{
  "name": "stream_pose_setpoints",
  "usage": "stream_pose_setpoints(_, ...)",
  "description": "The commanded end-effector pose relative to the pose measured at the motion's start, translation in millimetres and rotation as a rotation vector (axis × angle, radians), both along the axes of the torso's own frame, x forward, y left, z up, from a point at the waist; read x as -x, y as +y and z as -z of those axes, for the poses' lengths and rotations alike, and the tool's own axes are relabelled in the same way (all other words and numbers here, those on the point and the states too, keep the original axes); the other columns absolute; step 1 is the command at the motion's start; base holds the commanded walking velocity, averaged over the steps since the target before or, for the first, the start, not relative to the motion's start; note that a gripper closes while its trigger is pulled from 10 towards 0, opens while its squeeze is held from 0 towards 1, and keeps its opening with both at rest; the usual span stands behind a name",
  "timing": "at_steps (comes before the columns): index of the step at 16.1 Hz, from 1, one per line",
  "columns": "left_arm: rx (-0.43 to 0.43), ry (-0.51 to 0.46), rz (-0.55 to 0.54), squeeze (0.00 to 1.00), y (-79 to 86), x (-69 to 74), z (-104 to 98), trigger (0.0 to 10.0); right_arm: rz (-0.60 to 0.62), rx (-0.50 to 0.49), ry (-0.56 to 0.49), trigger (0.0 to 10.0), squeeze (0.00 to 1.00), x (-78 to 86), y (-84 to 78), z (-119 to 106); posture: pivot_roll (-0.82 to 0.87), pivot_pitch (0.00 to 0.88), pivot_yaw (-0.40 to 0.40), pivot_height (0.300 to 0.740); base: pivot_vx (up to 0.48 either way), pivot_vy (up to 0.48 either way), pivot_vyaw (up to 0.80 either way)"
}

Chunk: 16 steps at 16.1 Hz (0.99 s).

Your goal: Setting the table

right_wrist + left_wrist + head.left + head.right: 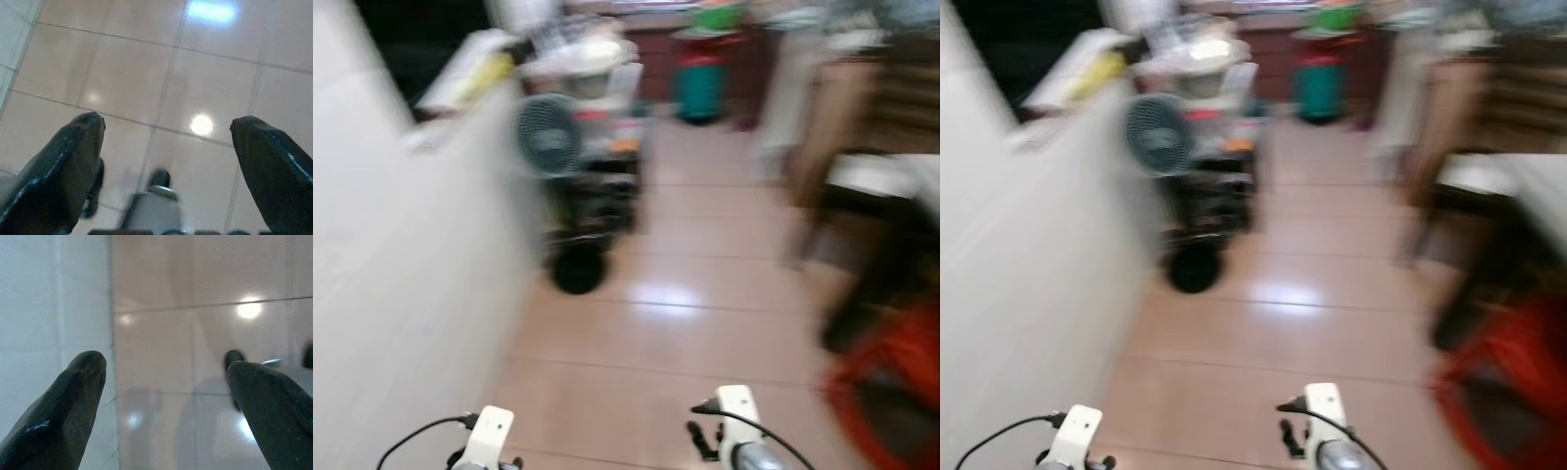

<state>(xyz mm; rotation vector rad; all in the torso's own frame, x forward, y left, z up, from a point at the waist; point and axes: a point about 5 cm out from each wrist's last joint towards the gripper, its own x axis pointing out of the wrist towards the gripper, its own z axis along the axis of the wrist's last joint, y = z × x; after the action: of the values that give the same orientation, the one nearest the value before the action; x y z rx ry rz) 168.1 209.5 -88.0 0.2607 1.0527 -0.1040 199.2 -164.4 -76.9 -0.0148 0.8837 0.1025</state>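
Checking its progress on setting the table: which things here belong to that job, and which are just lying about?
For the job:
left gripper, open, nothing held
right gripper, open, nothing held

Lying about:
fan by the white wall
green canister
red object
tiled floor

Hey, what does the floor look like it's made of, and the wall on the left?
Floor: likely glazed ceramic tile, beige, glossy; grout lines and lamp reflections show. Wall: probably white glazed tile too, with faint joints, though blur leaves it open.
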Motion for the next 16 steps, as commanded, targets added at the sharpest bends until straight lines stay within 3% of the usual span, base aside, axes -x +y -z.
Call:
stream_pose_setpoints(1,0.002,0.002,0.012,0.00,-4.4,0.7,1.1,10.0,0.007,-0.001,0.012,10.0,0.00,2.8,-1.4,1.5,-0.03,0.000,0.058,0.740,0.000,0.480,0.77)
stream_pose_setpoints(3,0.005,-0.007,0.013,0.00,-4.4,-0.3,0.5,10.0,0.008,0.008,0.014,10.0,0.00,3.4,-2.3,1.8,-0.03,0.000,0.057,0.740,0.000,0.000,0.60)
stream_pose_setpoints(9,0.028,0.001,-0.035,0.00,-4.3,2.2,1.7,10.0,0.020,0.036,0.024,10.0,0.00,5.4,-6.2,2.9,-0.02,0.000,0.050,0.740,0.000,0.000,0.00)
stream_pose_setpoints(16,0.147,-0.011,-0.107,0.00,-13.3,-1.6,1.2,10.0,0.001,0.052,0.011,10.0,0.00,0.6,-7.3,0.2,-0.02,0.000,0.031,0.740,0.042,0.000,-0.19)
